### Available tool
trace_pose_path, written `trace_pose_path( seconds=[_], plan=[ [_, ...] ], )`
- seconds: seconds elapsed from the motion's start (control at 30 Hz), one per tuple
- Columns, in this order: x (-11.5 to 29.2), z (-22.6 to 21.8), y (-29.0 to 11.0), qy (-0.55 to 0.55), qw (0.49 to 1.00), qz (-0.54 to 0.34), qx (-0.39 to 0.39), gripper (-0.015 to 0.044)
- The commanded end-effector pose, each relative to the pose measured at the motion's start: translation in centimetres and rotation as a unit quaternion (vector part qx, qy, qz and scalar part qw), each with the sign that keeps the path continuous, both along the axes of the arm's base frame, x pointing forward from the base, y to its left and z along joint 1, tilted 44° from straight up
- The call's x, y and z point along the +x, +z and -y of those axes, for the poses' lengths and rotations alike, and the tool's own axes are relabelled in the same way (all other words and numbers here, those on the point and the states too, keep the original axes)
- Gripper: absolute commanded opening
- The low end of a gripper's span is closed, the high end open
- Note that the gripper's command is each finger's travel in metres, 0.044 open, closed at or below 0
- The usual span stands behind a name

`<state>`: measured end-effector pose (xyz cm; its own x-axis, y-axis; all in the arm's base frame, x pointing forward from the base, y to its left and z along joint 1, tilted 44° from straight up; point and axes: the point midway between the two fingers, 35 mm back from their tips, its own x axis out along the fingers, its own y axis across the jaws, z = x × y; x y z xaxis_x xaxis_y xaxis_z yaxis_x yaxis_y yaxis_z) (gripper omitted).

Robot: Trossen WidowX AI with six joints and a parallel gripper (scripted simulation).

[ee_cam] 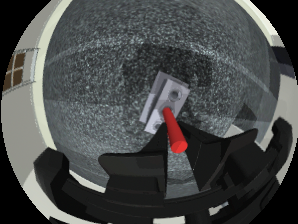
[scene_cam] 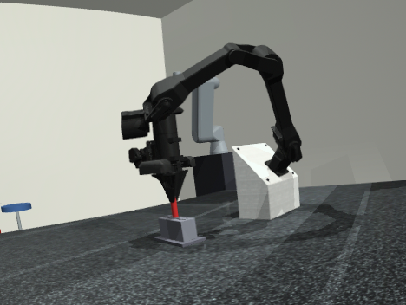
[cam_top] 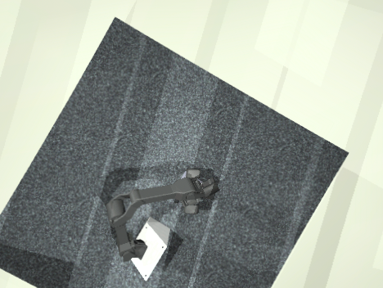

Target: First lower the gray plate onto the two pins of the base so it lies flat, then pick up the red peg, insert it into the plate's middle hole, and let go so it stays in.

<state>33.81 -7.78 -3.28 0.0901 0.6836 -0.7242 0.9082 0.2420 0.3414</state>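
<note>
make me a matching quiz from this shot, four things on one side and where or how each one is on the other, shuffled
Things:
1. red peg
2. gray plate
3. tool
4. white block

Places or states:
A. carries the arm's foot on its sloped face
B. shut on the peg, pointing straight down
C. seated on the base, under the peg
D. upright, lower end at the plate's top

Pairs: 1-D, 2-C, 3-B, 4-A
</note>
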Motion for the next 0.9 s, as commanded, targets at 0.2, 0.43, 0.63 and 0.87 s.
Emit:
trace_pose_path(
  seconds=[0.2, 0.43, 0.63, 0.87],
  plan=[
    [0.2, -0.3, 0.02, 0.0, 1.0, 0.0, 0.0, 0.0],
    [0.13, -0.24, -0.02, 0.002, 1.0, 0.0, -0.001, 0.0],
    [0.13, -0.24, -0.02, 0.002, 1.0, 0.0, -0.001, 0.0],
    [0.13, -0.24, -0.02, 0.002, 1.0, 0.0, -0.001, 0.015]
  ],
)
